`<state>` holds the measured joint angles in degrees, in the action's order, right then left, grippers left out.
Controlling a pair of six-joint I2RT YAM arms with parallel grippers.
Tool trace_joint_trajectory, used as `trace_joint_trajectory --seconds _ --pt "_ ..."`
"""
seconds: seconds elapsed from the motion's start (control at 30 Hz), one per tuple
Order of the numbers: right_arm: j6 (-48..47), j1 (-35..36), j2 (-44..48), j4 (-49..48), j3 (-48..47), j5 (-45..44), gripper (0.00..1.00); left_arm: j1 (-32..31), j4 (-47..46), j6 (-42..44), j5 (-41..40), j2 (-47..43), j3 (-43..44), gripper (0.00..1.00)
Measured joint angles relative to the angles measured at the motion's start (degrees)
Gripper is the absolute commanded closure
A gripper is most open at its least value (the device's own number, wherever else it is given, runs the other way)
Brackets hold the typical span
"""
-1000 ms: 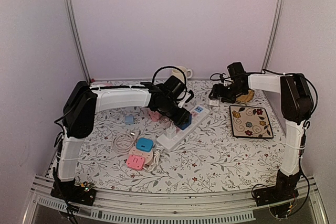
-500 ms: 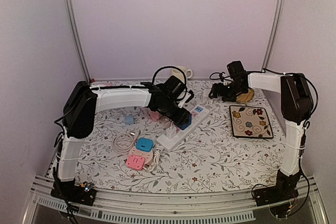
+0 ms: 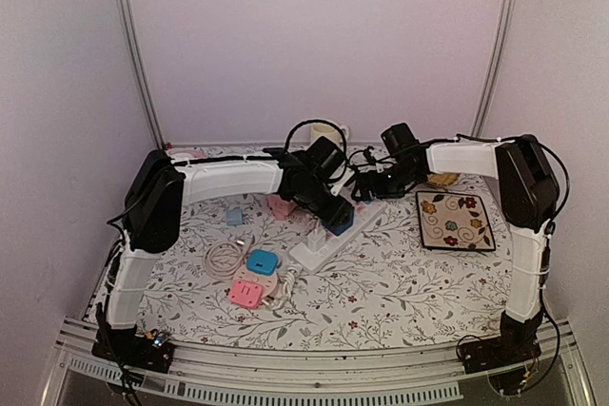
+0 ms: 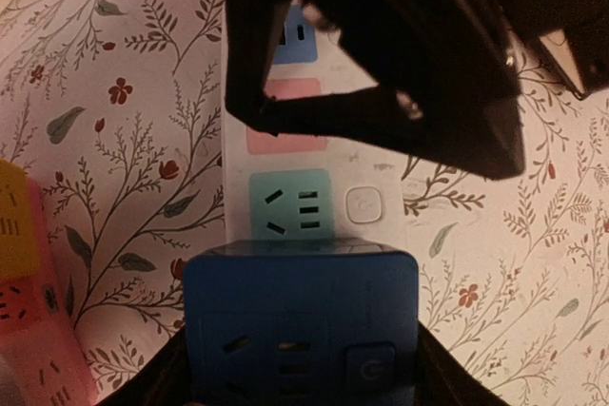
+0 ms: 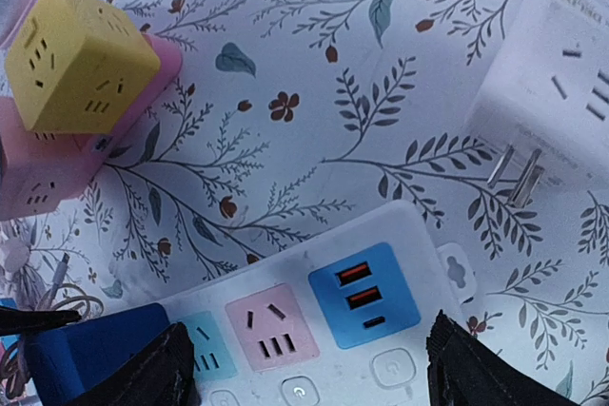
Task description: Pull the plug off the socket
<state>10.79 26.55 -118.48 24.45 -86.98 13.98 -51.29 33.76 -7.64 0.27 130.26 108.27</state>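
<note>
A blue cube plug (image 3: 340,221) sits in the white power strip (image 3: 314,246) that lies diagonally mid-table. My left gripper (image 3: 328,208) is shut on it; in the left wrist view the blue plug (image 4: 300,316) fills the gap between my fingers (image 4: 157,382), with the strip's green socket (image 4: 290,204) just beyond. My right gripper (image 3: 366,185) hangs open over the strip's far end. In the right wrist view its fingers (image 5: 143,368) straddle the pink socket (image 5: 271,335) and blue USB panel (image 5: 362,294), and the plug (image 5: 86,354) shows at lower left.
A white adapter with bare prongs (image 5: 561,111) lies beyond the strip's end. A yellow cube (image 5: 81,59) sits on a pink strip. Pink and blue sockets with a coiled cable (image 3: 252,278) lie front left. A patterned mat (image 3: 454,220) lies right, a mug (image 3: 331,130) at the back.
My right arm has swung left from the back right corner to above the far end of the power strip. My left gripper stays on the blue plug, shifted slightly right.
</note>
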Motion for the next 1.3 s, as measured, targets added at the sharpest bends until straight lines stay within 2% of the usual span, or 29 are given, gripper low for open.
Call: trace_joint_trajectory --seconds 0.43,0.83,1.3 --pt "-1.0 -0.4 1.7 -2.8 5.2 -4.0 0.13 -1.1 2.4 -0.3 0.1 4.8 8.1 0.55" --pt "-1.0 -0.3 2.3 -1.1 6.0 -11.9 0.13 -1.2 3.0 -0.3 -0.4 5.2 8.9 0.55" --pt "-1.4 -0.3 2.2 0.4 6.8 -13.8 0.13 -1.3 3.9 -0.3 -0.7 5.5 9.9 0.55"
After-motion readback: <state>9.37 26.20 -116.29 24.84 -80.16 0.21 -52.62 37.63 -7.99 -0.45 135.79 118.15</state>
